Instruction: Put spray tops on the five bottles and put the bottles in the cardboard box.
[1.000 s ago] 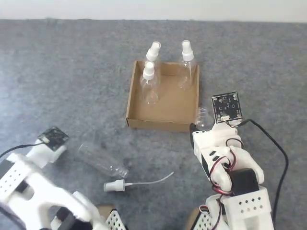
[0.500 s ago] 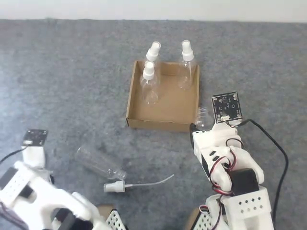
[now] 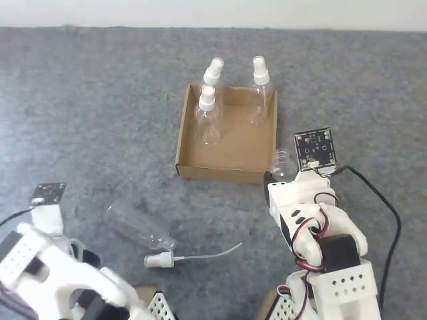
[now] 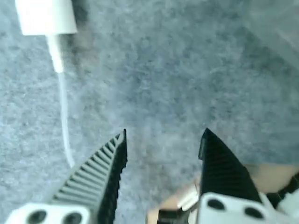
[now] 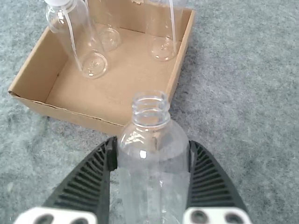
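Observation:
The cardboard box (image 3: 181, 143) holds three clear bottles with white spray tops, such as the one at its back left (image 3: 207, 113). My right gripper (image 5: 150, 143) is shut on an upright clear bottle without a top (image 5: 152, 140), just outside the box's near right corner (image 3: 283, 165). A second topless bottle (image 3: 139, 226) lies on its side on the grey mat. A loose spray top (image 3: 160, 259) with a long thin tube (image 4: 64, 112) lies beside it. My left gripper (image 4: 163, 136) hangs open over bare mat close to that spray top (image 4: 46, 16).
The grey mat (image 3: 87, 107) covers the whole table. The left arm's white body (image 3: 40, 263) fills the near left corner, and the right arm (image 3: 320, 233) with its cable (image 3: 393, 220) stands at the near right. The box's front half (image 5: 88, 93) is bare cardboard.
The left gripper has moved nearer and to the right, toward the lying bottle, which shifted slightly. The right arm and its bottle have not moved.

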